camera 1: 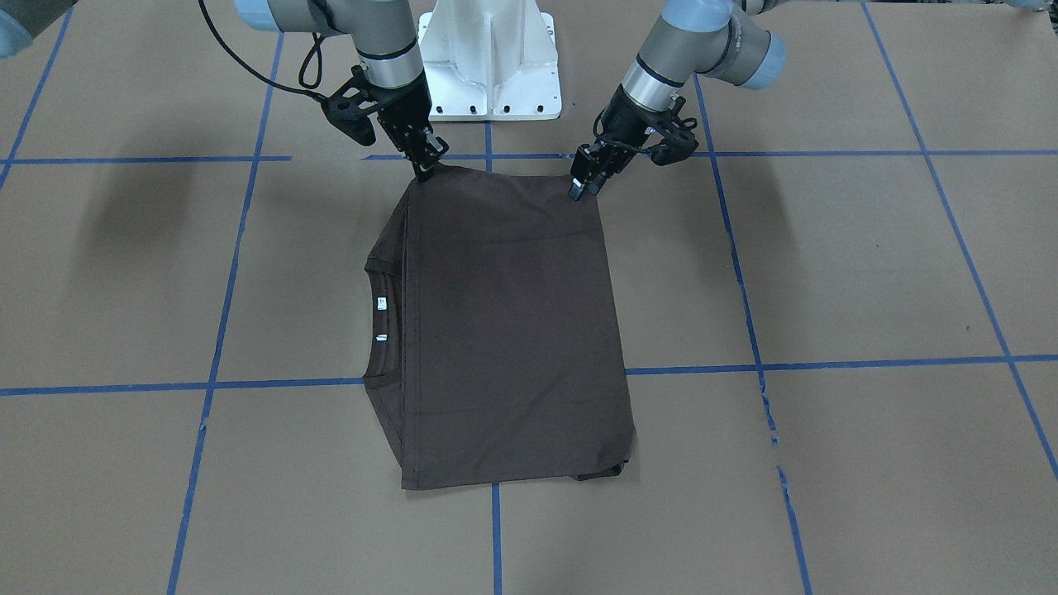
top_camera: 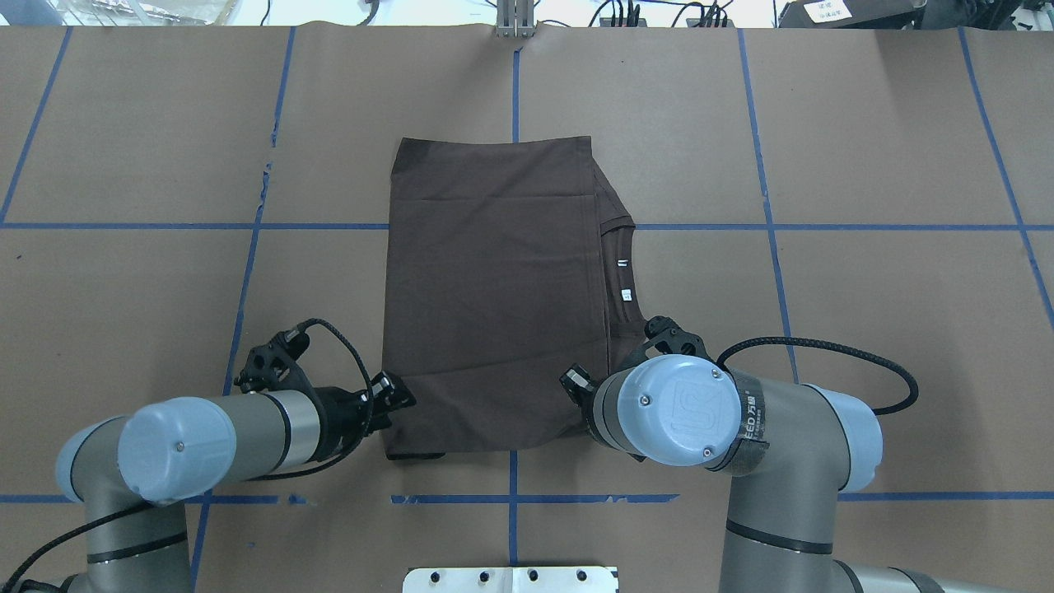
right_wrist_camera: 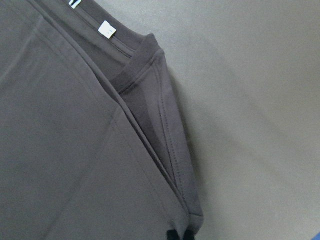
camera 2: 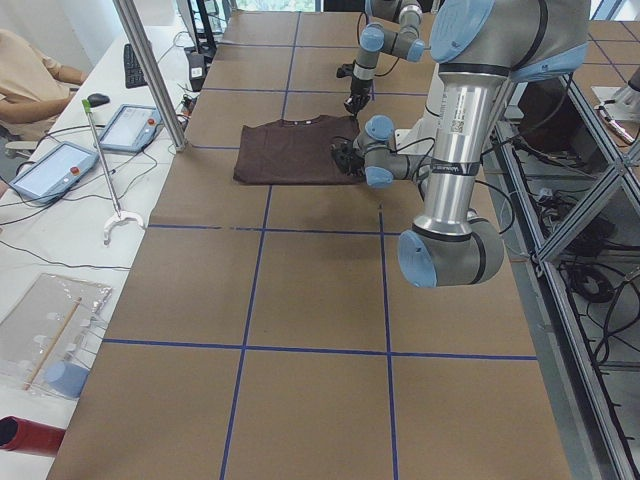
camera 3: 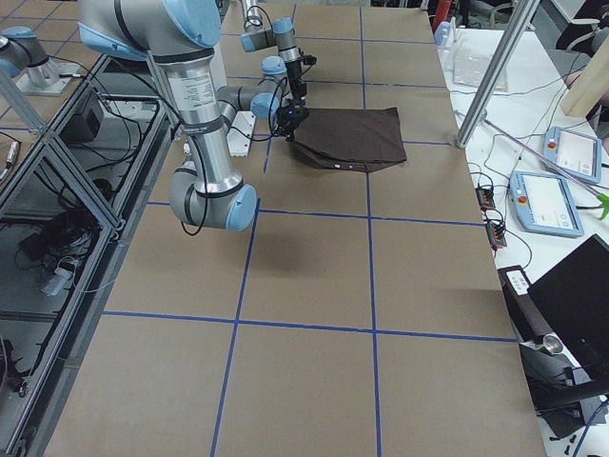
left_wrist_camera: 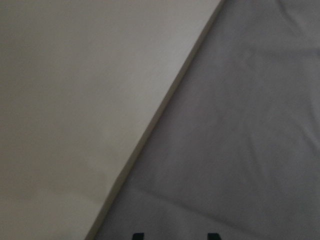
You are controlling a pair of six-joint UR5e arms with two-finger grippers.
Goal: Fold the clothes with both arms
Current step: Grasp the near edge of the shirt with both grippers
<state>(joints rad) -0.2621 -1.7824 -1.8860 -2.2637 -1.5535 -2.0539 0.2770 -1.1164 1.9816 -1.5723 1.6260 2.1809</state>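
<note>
The dark brown T-shirt [camera 1: 504,330] lies folded into a rectangle on the brown table, its neck and white labels [camera 1: 381,302] showing at one side. It also shows in the overhead view [top_camera: 494,288]. My left gripper [camera 1: 580,188] moves just over the shirt's corner nearest the robot. In the left wrist view [left_wrist_camera: 175,236] its fingertips stand apart over the cloth, open. My right gripper [camera 1: 426,168] is at the other near corner, by the shoulder fold. In the right wrist view [right_wrist_camera: 180,235] its tips are close together on the shirt's edge. In the overhead view the right wrist hides it.
The white pedestal base [camera 1: 492,66] stands just behind the shirt's near edge. Blue tape lines [camera 1: 273,384] grid the table. Tablets [camera 2: 130,128] and a metal post [camera 2: 150,70] are at the table's far side, by the operators.
</note>
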